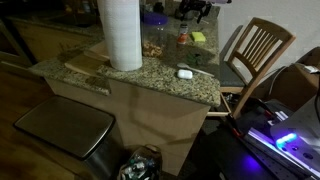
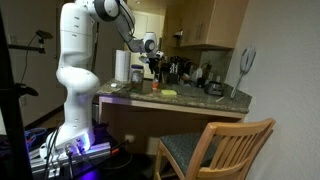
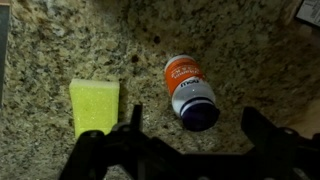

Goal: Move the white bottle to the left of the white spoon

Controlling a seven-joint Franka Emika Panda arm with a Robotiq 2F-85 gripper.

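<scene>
We see the pincer [image 3: 193, 118] spread wide in the wrist view. Its two dark fingers [image 3: 135, 118] stand apart at the lower edge and pinch nothing. Between and just beyond them is the white bottle [image 3: 188, 90], a slim plastic cylinder with an orange label, a white band and a dark rounded cap. It rests on the speckled granite worktop [image 1: 150, 75], apart from both fingers. In an exterior view it appears to stand upright [image 1: 182, 40].

Just beside the bottle lies a yellow sponge [image 3: 94, 103], a soft, rough rectangular block that does not touch it. The white spoon [image 1: 184, 72] lies near the worktop's front edge, well apart from the bottle. We can make out its chunky rounded bowl and its handle.

A tall white paper roll [image 1: 120, 35] stands upright further along the stone. A wooden chair [image 1: 255, 50] with a slatted back sits by the worktop's end.
</scene>
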